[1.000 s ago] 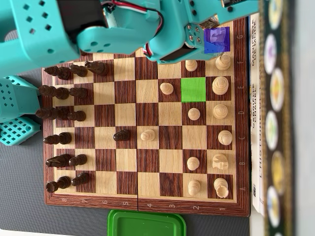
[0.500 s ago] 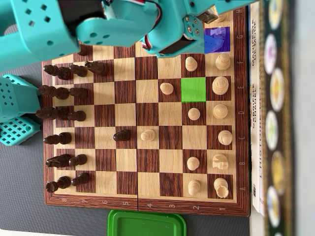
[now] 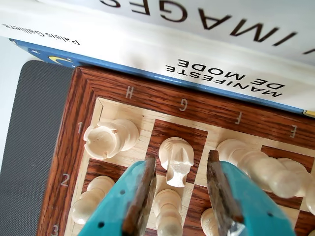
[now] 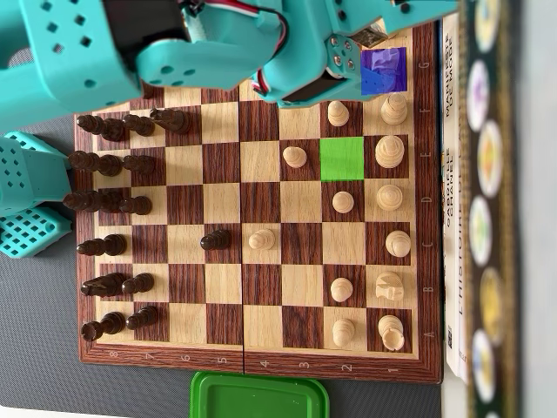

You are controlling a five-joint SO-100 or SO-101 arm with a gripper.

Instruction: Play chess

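Observation:
In the wrist view my gripper (image 3: 181, 160) is open, its teal fingers (image 3: 142, 191) on either side of a white knight (image 3: 176, 156) on square G1. The knight stands between the fingertips, untouched. A white pawn (image 3: 167, 206) stands just in front of it, a white rook (image 3: 109, 139) on H1 to the left, and a tall white piece (image 3: 256, 164) to the right. In the overhead view the teal arm (image 4: 305, 61) covers the board's top edge beside a blue-marked square (image 4: 383, 70). A green-marked square (image 4: 341, 158) is bare.
The wooden chessboard (image 4: 252, 361) holds dark pieces (image 4: 113, 205) along its left side and white pieces (image 4: 389, 197) along its right. A dark pawn (image 4: 215, 239) and a white pawn (image 4: 261, 239) face each other mid-board. Books (image 4: 452, 174) border the right; a green lid (image 4: 259, 396) lies below.
The arm has barely shifted in the overhead view, a little up and then back down the picture. No chess piece has moved.

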